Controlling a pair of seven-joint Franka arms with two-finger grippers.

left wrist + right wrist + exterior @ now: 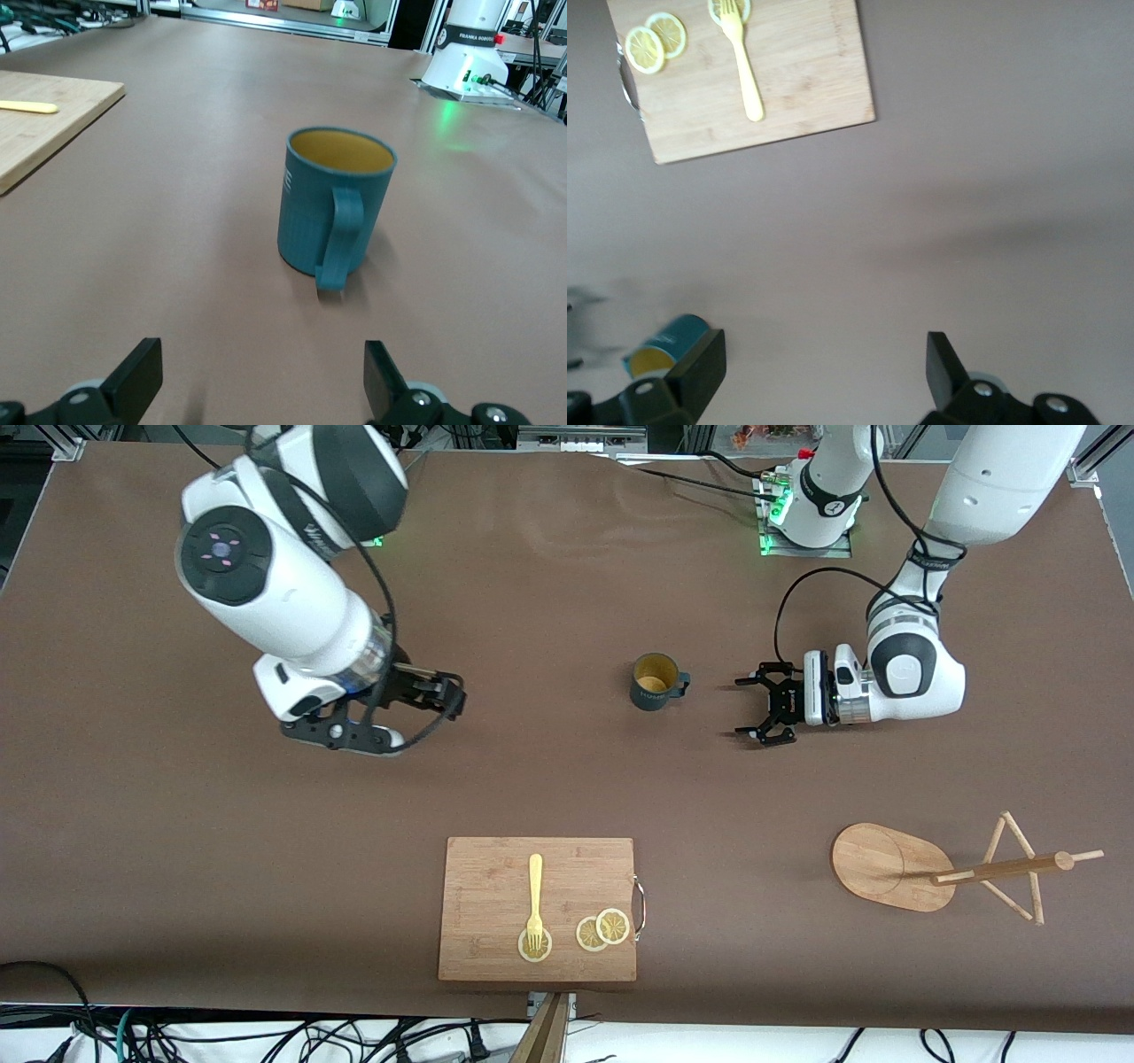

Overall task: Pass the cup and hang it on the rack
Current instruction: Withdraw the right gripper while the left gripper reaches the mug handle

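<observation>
The dark teal cup point(657, 682) stands upright mid-table, its yellowish inside showing and its handle turned toward my left gripper. My left gripper point(740, 708) is open and empty, low beside the cup on the left arm's side, a short gap from the handle. In the left wrist view the cup point(332, 204) stands ahead of the open gripper point(263, 381). My right gripper point(434, 713) is open and empty over bare table toward the right arm's end. The right wrist view shows that gripper point(824, 372) and the cup point(664, 345) at the edge. The wooden rack point(895, 865) stands nearer the front camera, at the left arm's end.
A bamboo cutting board point(496, 886) lies near the table's front edge with a yellow fork point(534, 895) and lemon slices point(602, 930) on it; it also shows in the right wrist view point(797, 80). The left arm's base point(806, 514) stands farther from the front camera than the cup.
</observation>
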